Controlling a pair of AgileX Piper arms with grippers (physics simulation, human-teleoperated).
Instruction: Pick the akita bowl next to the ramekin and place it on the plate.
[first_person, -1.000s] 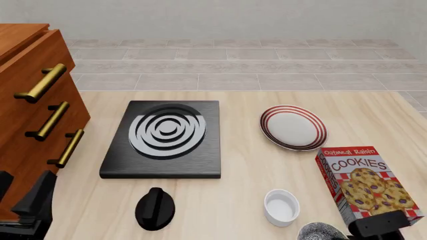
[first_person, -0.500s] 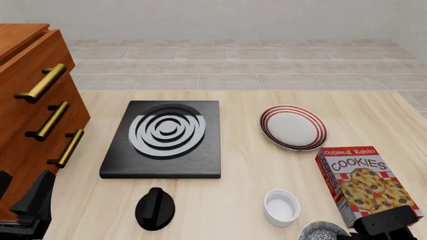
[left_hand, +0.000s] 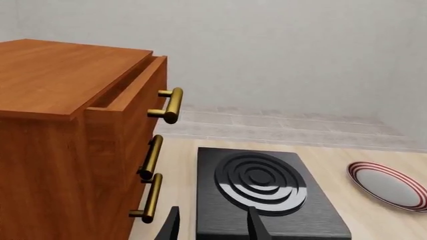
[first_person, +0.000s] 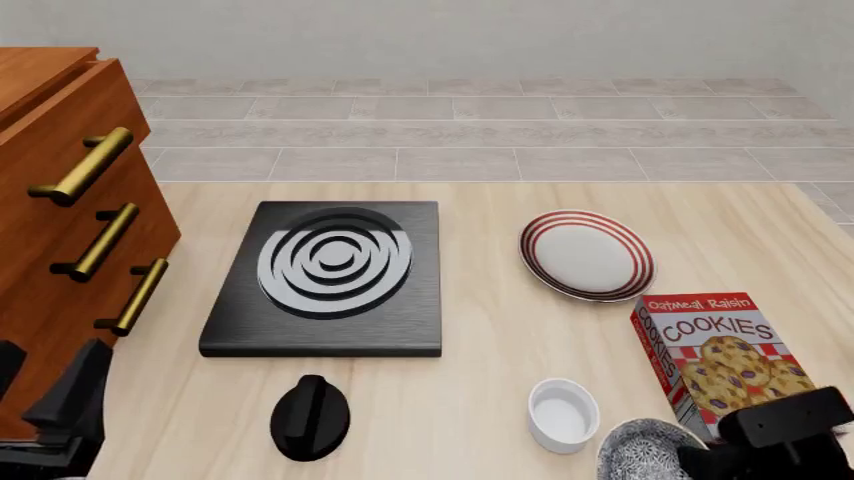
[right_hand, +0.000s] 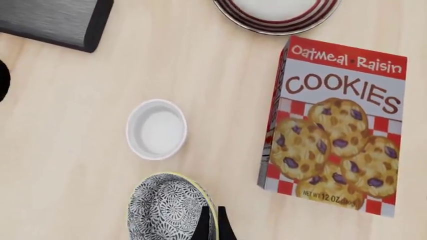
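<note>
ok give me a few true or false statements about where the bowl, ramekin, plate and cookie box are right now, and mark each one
1. The akita bowl sits on the plate. False: it is at the near edge of the table, far from the plate, which holds nothing.
2. The ramekin is beside the akita bowl. True.
3. The right gripper has its fingers at the bowl's rim. True, as the right wrist view shows.
4. The cookie box lies between the stove and the cabinet. False: it is right of the ramekin, nearer than the plate.
5. The ramekin holds a cookie. False: it looks empty.
</note>
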